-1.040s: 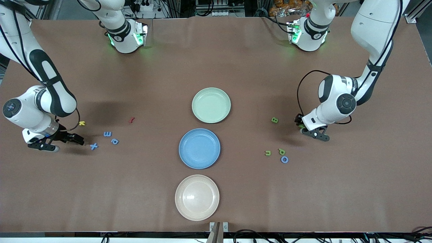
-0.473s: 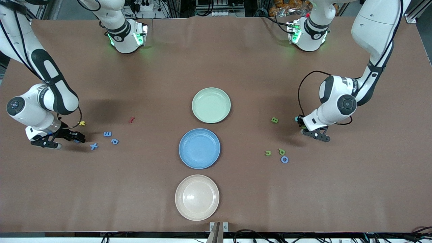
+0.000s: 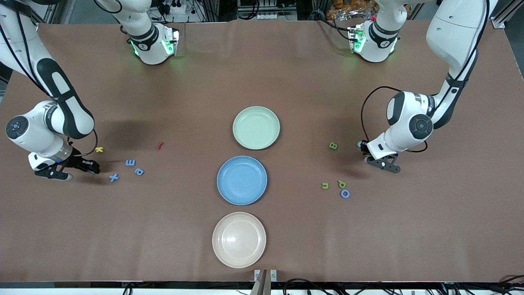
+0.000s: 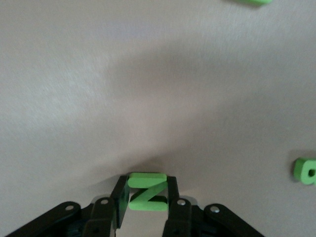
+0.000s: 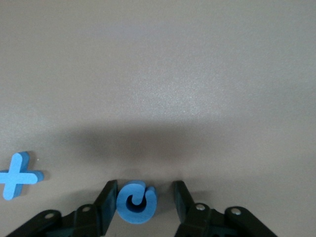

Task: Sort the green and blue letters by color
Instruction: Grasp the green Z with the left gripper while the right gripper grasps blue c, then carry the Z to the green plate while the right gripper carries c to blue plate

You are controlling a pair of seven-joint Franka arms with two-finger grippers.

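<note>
We look down on a brown table [image 3: 286,73] with three plates in a row along its middle: a pale green plate [image 3: 256,127] farthest from the front camera, a blue plate [image 3: 242,180] next, and a beige plate [image 3: 239,239] nearest. At the right arm's end, the right gripper [image 3: 91,167] sits low at the table surface; in the right wrist view its fingers [image 5: 109,202] stand apart around a curled blue letter [image 5: 136,202], one finger touching it and the other with a gap, so we see it bracketed but not clamped. Close by lie a blue X [image 3: 114,177], also seen in the wrist view [image 5: 17,176], a blue E [image 3: 130,162] and another blue letter [image 3: 139,171], with a tiny yellow K [image 3: 99,150] just beside the gripper and a dark red letter [image 3: 160,145] nearer the plates. At the left arm's end, the left gripper [image 3: 364,154] is down at the table too, and its wrist view shows both fingers [image 4: 120,197] pressed against the sides of a green Z [image 4: 146,191], gripping it. A small teal piece [image 3: 359,144] shows just beside that gripper. A green B [image 3: 333,146] lies between it and the plates, and closer to the front camera sit a green U [image 3: 325,186], a green P [image 3: 342,184] and a blue O [image 3: 345,194] clustered together.
</note>
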